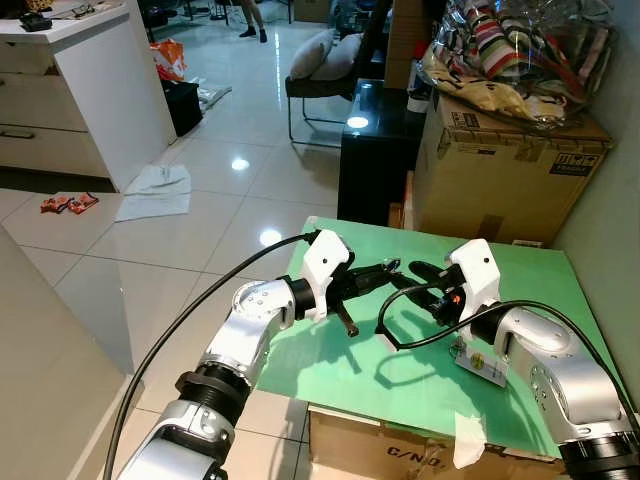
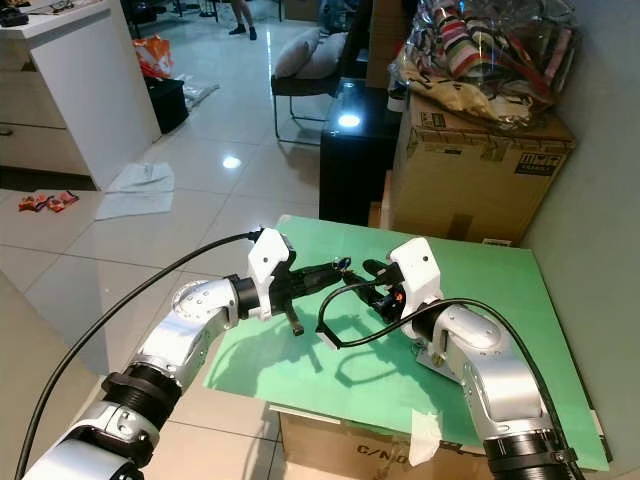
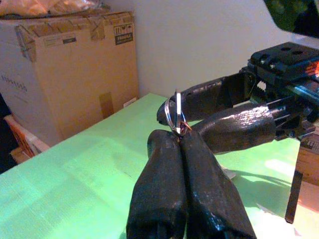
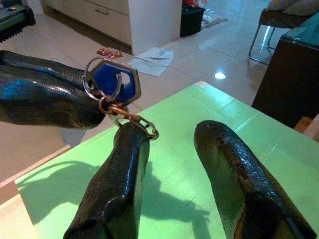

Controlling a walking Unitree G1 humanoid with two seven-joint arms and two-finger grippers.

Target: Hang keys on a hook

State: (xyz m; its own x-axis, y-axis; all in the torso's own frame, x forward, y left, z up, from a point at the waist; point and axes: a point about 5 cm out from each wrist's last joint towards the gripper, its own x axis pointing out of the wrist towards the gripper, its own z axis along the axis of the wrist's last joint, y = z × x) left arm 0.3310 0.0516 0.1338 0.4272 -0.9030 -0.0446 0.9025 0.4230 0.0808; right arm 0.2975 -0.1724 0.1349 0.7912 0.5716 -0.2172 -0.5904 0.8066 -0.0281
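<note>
Two silver arms met above a green surface, each ending in one end effector with two long black fingers. The left end effector had its fingers pressed together, pinching a single set of keys by the ring. The keys hung in the air between the two end effectors, above the surface. The right end effector had its fingers spread apart, and one fingertip touched the small chain links below the ring.

The right wrist view showed one blue hexagonal key head, one metal ring and a short coppery chain. The left wrist view showed the ring edge-on. The head views showed two cardboard boxes: one large box behind the surface and another beneath it.
</note>
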